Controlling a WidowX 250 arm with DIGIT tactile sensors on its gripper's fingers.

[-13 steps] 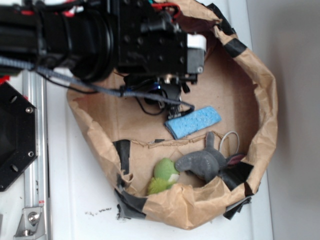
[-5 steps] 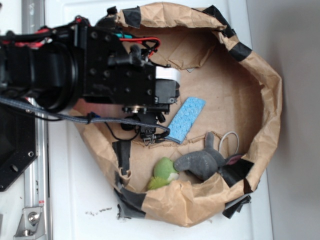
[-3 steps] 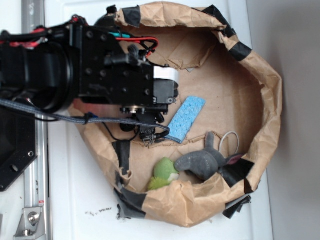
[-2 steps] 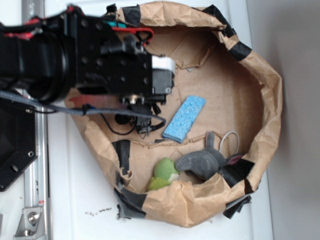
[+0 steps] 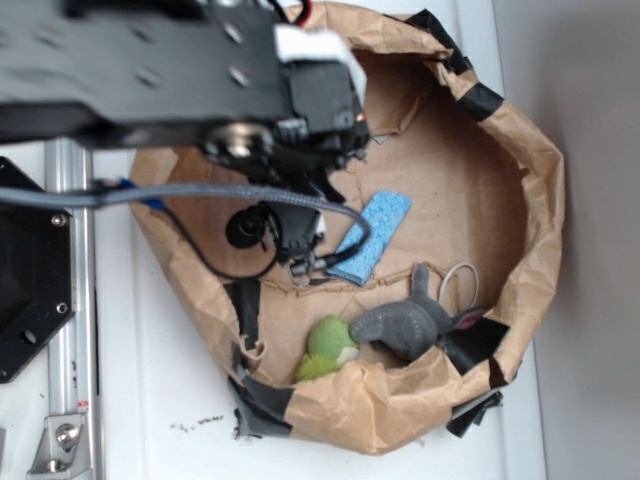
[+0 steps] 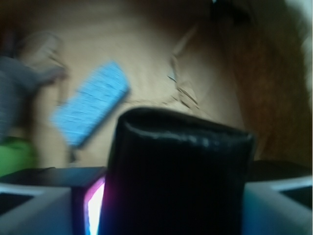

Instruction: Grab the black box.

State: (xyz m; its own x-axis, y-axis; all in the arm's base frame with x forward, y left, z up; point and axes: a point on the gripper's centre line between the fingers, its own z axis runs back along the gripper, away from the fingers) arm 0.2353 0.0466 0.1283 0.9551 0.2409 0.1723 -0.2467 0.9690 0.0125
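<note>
In the wrist view the black box [image 6: 178, 161], glossy with a rounded top edge, fills the space between my two grey fingers [image 6: 34, 208]. My gripper [image 6: 171, 215] is shut on it and holds it above the brown paper floor. In the exterior view my gripper [image 5: 297, 238] hangs under the large blurred black arm [image 5: 150, 70], just left of the blue sponge [image 5: 370, 238]. The box itself cannot be made out there. The sponge also shows in the wrist view [image 6: 90, 110], lying apart from the box.
A brown paper wall [image 5: 535, 200] edged with black tape rings the work area. A grey plush toy [image 5: 410, 325] and a green toy [image 5: 330, 345] lie at the front. A grey cable [image 5: 200, 200] hangs below the arm. A metal rail [image 5: 65, 300] runs at the left.
The arm has risen toward the camera and shifted up the image, now large and blurred. The sponge turned earlier and has stayed put since.
</note>
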